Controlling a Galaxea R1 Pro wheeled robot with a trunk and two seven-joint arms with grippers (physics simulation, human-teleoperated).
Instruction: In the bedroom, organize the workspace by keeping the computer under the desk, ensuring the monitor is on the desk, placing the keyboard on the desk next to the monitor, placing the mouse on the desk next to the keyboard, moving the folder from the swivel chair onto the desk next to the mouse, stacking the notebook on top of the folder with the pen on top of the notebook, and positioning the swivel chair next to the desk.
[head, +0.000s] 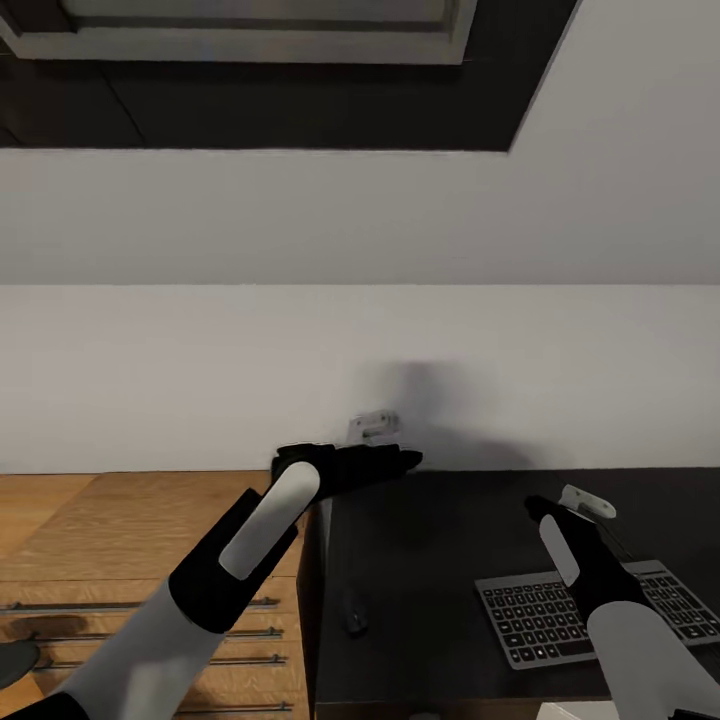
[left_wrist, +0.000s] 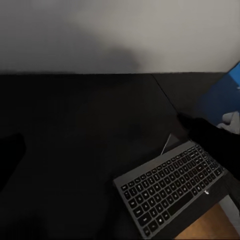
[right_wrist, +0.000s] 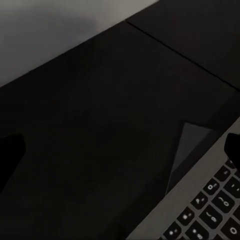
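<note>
On the glossy black desk (head: 440, 560) lie the flat silver-framed dark-keyed keyboard (head: 600, 612) and a small dark mouse; no monitor is in view, folder stack apparently remains; both jaws' spread I cannot tell.

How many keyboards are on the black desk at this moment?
1. The keyboard lies flat on the black desk, toward its front edge, partly under the right arm. The arm hides part of the desk, so something more could be behind it.
</note>
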